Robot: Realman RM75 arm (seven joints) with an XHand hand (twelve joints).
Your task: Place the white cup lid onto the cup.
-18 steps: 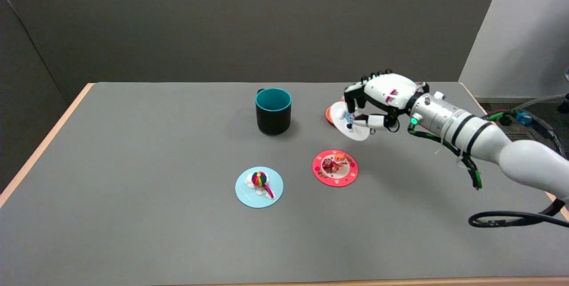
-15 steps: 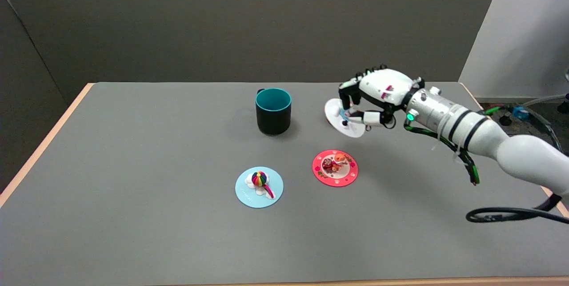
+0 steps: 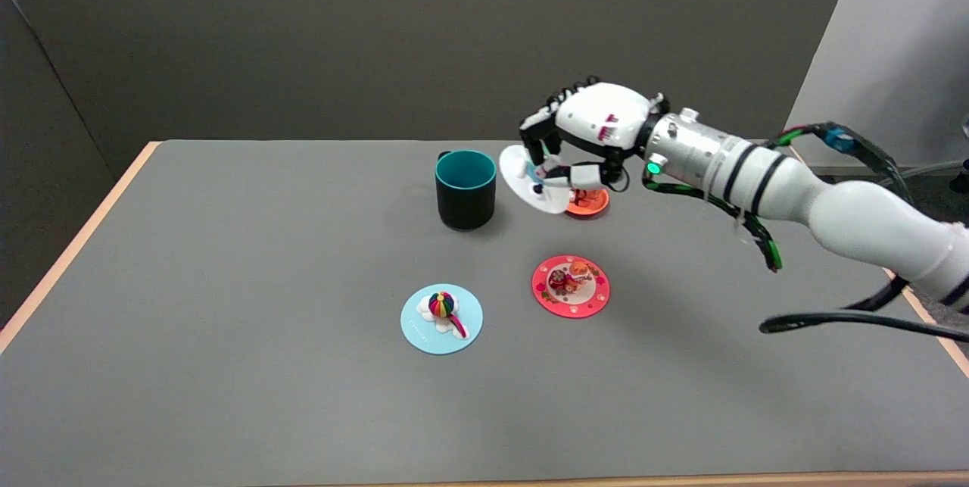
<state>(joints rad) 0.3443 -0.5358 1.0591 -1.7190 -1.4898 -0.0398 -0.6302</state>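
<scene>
Right hand [image 3: 583, 127] was grasping the white cup lid [image 3: 530, 182], pinched at its upper face between the fingers and thumb. Lid was tilted, its low edge toward the near right, held in the air above the grey table [image 3: 227, 320]. It hung just right of the cup [image 3: 465, 189] and about level with the cup's rim; contact between the two cannot be told. Cup was dark outside, teal inside, upright, mouth uncovered, standing far-centre on the table with its handle on the far left side. An orange lid [image 3: 589, 201] lay flat on the table right under the hand, partly hidden by the thumb and the white lid. A red lid [image 3: 570, 286] lay nearer, right of centre. A light blue lid [image 3: 441, 318] with a striped ball knob lay left of the red one, well apart from the cup.
</scene>
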